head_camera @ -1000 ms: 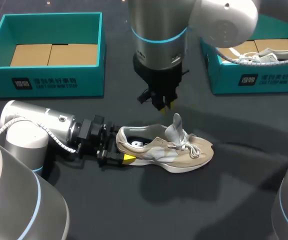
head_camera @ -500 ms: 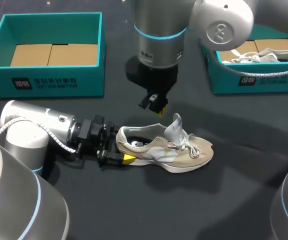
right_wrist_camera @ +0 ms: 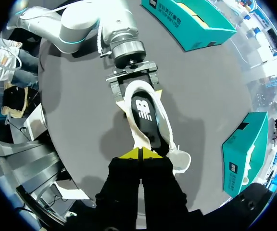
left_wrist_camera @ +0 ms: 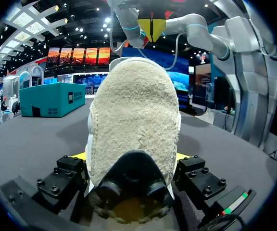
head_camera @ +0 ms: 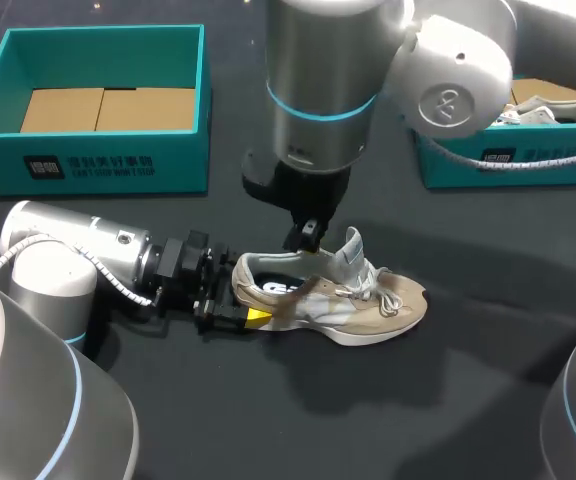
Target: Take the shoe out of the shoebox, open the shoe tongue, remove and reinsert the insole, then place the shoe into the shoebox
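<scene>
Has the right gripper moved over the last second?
Yes. In the head view the right gripper has dropped toward the shoe, closing the gap above its open collar; the shoe itself has not shifted.

Shoebox (head_camera: 568, 168) (right one) half hidden behind arm (head_camera: 448, 90)

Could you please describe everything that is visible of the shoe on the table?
The shoe is a beige, suede-looking sneaker with grey panels, a white sole and loose white laces. It stands on its sole on the dark table, toe toward my right. Its tongue stands up, and a black insole with a white mark lies inside. The left claw is shut on its heel. The right claw, shut, hangs over the opening.
</scene>
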Robot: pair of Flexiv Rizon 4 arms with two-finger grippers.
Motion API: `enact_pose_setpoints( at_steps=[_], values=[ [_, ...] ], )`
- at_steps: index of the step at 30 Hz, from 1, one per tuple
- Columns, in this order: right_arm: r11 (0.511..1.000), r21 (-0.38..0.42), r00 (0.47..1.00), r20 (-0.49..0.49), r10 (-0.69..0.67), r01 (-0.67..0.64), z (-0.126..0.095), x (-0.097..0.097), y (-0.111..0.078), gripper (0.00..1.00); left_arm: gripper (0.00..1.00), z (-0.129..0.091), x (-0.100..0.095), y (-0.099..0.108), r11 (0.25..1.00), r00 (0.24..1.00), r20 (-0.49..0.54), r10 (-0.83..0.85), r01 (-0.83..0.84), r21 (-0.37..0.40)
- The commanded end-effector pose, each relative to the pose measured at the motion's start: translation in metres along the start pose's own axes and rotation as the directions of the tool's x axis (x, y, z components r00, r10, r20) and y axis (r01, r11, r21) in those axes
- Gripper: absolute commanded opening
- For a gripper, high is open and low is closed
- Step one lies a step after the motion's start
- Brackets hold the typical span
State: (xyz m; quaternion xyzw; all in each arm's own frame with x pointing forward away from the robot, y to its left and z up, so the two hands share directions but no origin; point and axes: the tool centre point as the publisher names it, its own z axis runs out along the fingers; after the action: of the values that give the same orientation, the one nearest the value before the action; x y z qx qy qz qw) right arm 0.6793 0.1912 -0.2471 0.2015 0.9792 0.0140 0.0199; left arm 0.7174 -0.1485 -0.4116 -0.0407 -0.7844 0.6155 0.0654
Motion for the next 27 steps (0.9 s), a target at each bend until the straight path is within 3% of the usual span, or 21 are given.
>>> enact_pose_setpoints(
  at_steps=[1, 9, 16, 20, 27],
  values=[
    [0.998, 0.031, 0.998, -0.027, -0.053, 0.054, 0.014, -0.001, 0.011, 0.0, 0.0, 0.0, -0.001, 0.002, 1.0, 1.0, -0.001, 0.0, 0.0, 0.001],
    [0.998, 0.031, 0.998, -0.027, -0.053, 0.054, 0.014, -0.001, 0.011, 0.0, 0.0, 0.0, -0.001, 0.002, 1.0, 1.0, -0.001, 0.0, 0.0, 0.001],
    [0.975, 0.037, 0.976, -0.009, -0.219, 0.219, 0.039, 0.004, 0.039, 0.0, 0.0, 0.0, -0.001, 0.002, 1.0, 1.0, -0.001, 0.0, 0.0, 0.001],
    [0.97, 0.013, 0.97, -0.036, -0.241, 0.242, 0.05, -0.003, 0.036, 0.0, 0.0, 0.0, -0.001, 0.002, 1.0, 1.0, -0.001, 0.0, 0.0, 0.001],
    [0.97, 0.007, 0.969, -0.041, -0.242, 0.242, 0.05, -0.005, 0.034, 0.0, 0.0, 0.0, -0.001, 0.002, 1.0, 1.0, -0.001, 0.0, 0.0, 0.001]
  ],
)
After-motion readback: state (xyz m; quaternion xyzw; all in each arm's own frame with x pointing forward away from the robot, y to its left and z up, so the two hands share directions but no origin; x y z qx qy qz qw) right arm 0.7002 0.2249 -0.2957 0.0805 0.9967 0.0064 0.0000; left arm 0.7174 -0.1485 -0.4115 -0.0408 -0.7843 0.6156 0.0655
